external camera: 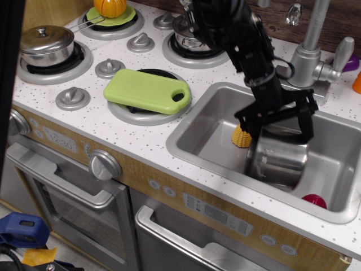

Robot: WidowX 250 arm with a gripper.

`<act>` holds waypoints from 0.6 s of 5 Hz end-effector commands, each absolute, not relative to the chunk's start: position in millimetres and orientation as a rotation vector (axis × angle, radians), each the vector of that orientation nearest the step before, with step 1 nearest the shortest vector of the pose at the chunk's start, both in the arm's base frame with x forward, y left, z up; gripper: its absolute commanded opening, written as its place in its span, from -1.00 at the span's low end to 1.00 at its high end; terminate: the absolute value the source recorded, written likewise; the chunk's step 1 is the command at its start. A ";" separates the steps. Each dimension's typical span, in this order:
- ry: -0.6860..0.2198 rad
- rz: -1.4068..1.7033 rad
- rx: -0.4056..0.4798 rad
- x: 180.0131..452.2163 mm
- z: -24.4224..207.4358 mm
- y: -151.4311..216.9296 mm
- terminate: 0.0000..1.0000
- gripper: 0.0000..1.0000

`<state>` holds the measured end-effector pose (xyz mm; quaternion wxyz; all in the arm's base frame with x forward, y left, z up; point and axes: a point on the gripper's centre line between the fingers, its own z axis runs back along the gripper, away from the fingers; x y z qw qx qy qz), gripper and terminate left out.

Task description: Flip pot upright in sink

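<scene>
The shiny lidless pot [276,162] lies tilted on its side in the grey sink [194,148], near the sink's middle front. It looks slightly blurred. My black gripper [277,121] has come down from the upper left and is open. Its two fingers stand on either side of the pot's upper part, one finger [249,125] at the left and one at the right. I cannot tell if the fingers touch the pot. The arm hides the pot's top edge.
A yellow corn toy [241,136] lies in the sink just left of the pot. A red object [313,200] sits at the sink's front right corner. The faucet [309,52] stands behind. A green cutting board [148,90] and a lidded steel pot [45,44] are on the stove at the left.
</scene>
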<state>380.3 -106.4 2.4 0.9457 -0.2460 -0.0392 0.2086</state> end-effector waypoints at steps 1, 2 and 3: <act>-0.256 0.533 -0.514 387.5 23.7 -122.2 -1.00 -1.00; -0.281 0.554 -0.468 388.6 23.9 -127.3 -1.00 -1.00; -0.287 0.536 -0.449 391.0 21.9 -125.7 -1.00 -1.00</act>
